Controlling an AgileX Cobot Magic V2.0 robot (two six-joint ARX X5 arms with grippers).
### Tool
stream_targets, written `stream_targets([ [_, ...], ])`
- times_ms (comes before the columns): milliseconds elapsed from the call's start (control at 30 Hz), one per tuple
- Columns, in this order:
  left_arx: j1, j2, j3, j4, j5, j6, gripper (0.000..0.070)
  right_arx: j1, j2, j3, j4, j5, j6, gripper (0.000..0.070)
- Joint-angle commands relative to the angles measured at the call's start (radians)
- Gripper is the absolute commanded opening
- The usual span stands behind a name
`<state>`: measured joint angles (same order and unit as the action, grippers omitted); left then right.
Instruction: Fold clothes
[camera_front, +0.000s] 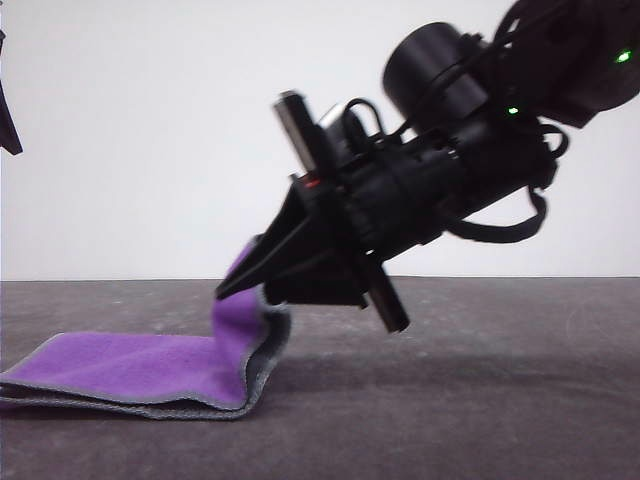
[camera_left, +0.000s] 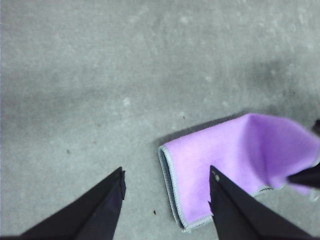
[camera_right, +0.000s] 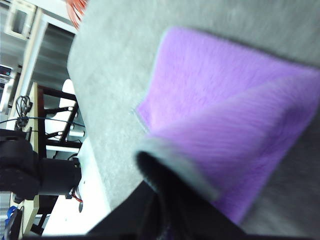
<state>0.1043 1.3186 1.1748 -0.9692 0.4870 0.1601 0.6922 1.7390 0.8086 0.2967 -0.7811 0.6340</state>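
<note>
Nearest the front camera, your right gripper (camera_front: 243, 283) is pinching a raised edge of the purple-and-grey cloth (camera_front: 140, 368), just left of centre in that frame. The rest of the cloth is lying on the grey table (camera_front: 480, 380) at lower left, purple face up and already doubled along its near edge. You are carrying that lifted edge over to make the next fold, so keep it low, draw it across the flat part, and line up the light grey stitched edging before letting go; a high lift is likely to drag the lower layer. In the right wrist view the fingers seem to be closing on the dark grey side, though the picture is blurred there. In the left wrist view your left gripper (camera_left: 167, 192) is hovering above the table, fingers spread wide, holding nothing, one fingertip over the cloth's corner.
</note>
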Motion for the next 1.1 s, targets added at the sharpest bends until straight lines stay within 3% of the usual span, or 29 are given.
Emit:
stream_targets([
  [0, 0.001, 0.010, 0.015, 0.009, 0.003, -0.013, 0.0319, 0.022, 0.032, 0.046, 0.014, 0.003, 0.021, 0.0005],
  [667, 0.001, 0.010, 0.015, 0.022, 0.003, -0.016, 0.0319, 0.114, 0.212, 0.291, 0.009, -0.003, 0.048, 0.0012],
  [733, 0.001, 0.010, 0.015, 0.022, 0.003, -0.016, 0.0319, 0.118, 0.212, 0.291, 0.009, -0.004, 0.048, 0.0080],
  [833, 0.001, 0.010, 0.015, 0.022, 0.003, -0.016, 0.0319, 0.118, 0.212, 0.291, 0.003, -0.016, 0.048, 0.0269],
  [900, 0.001, 0.010, 0.015, 0.022, 0.003, -0.016, 0.0319, 0.118, 0.212, 0.291, -0.006, -0.030, 0.047, 0.0359],
  [1067, 0.001, 0.010, 0.015, 0.021, 0.003, -0.016, 0.0319, 0.118, 0.212, 0.291, -0.008, -0.033, 0.047, 0.0382],
])
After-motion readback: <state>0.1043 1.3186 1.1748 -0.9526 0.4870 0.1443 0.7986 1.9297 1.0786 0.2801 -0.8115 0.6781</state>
